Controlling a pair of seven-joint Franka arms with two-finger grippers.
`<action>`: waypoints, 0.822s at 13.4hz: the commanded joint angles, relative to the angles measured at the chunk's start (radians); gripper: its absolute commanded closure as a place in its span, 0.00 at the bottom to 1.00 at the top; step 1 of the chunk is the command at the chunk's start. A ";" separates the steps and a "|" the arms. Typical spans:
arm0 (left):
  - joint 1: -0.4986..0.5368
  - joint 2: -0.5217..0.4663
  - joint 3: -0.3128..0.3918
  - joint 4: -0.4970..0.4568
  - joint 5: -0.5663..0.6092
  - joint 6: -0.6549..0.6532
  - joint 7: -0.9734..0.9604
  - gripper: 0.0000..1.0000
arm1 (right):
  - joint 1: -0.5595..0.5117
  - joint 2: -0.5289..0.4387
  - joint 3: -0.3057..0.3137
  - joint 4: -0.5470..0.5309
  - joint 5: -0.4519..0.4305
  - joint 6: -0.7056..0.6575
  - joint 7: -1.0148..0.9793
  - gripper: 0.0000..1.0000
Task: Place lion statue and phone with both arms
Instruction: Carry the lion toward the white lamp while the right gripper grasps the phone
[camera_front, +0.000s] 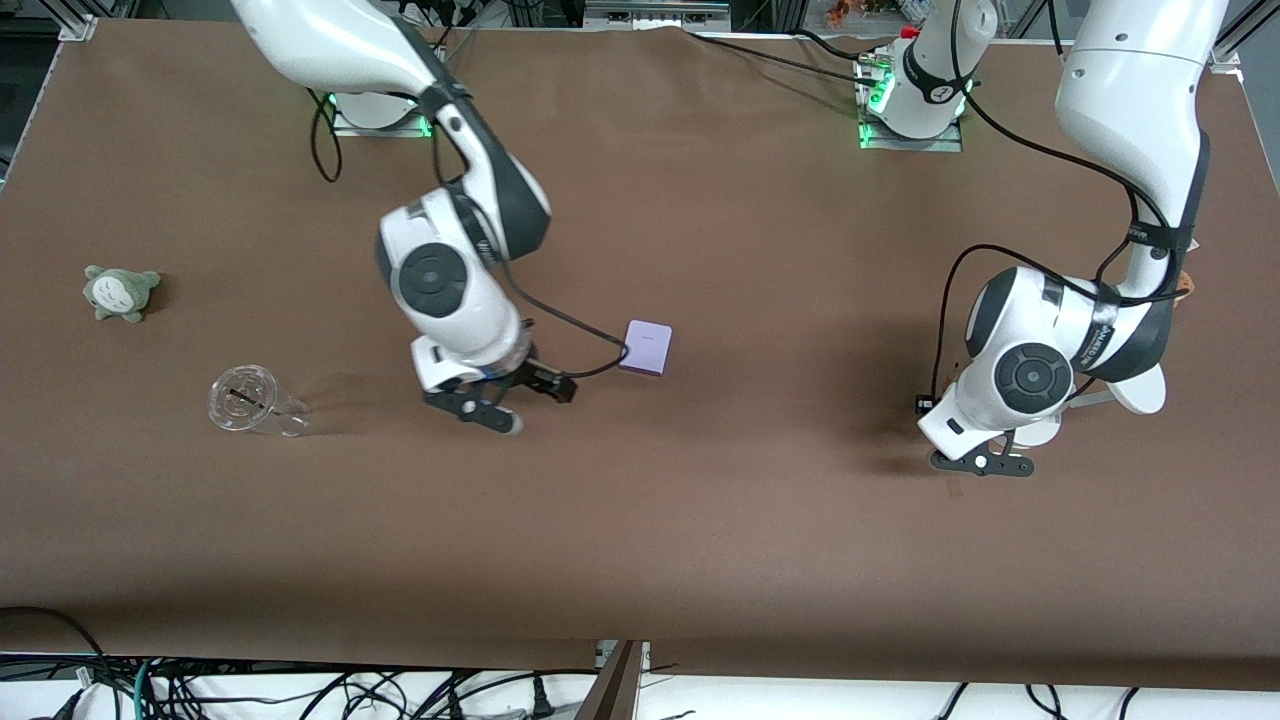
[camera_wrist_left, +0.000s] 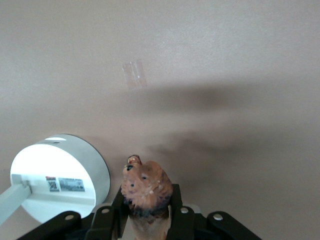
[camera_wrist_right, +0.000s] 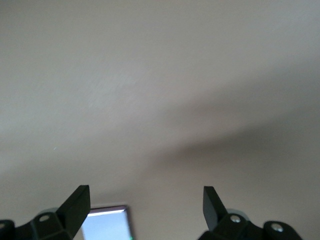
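While left hand (camera_wrist_left: 150, 220) clamps one lion statue (camera_wrist_left: 146, 192), right hand (camera_front: 520, 405) spread near one phone (camera_front: 645, 347)

Lion statue (camera_wrist_left: 146, 192): body cut off at left wrist frame's bottom edge. Phone (camera_wrist_right: 106, 223): only a corner shows at right wrist frame's bottom.

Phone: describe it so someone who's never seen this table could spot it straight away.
Start at the brown table and find the right gripper, open and well above its middle. The phone lies flat just beside that gripper, toward the left arm's end. It is the only flat pale lavender rectangle with rounded corners; the clear plastic cup and grey-green plush sit toward the right arm's end.
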 joint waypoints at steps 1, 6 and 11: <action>0.056 0.028 -0.016 -0.008 0.029 0.060 0.046 0.84 | 0.097 0.075 -0.011 0.028 0.011 0.061 0.076 0.00; 0.068 0.054 -0.016 -0.012 0.028 0.071 0.054 0.83 | 0.176 0.155 -0.011 0.028 0.005 0.173 0.163 0.00; 0.071 0.055 -0.017 -0.015 0.026 0.068 0.048 0.00 | 0.222 0.173 -0.012 0.028 0.002 0.173 0.194 0.00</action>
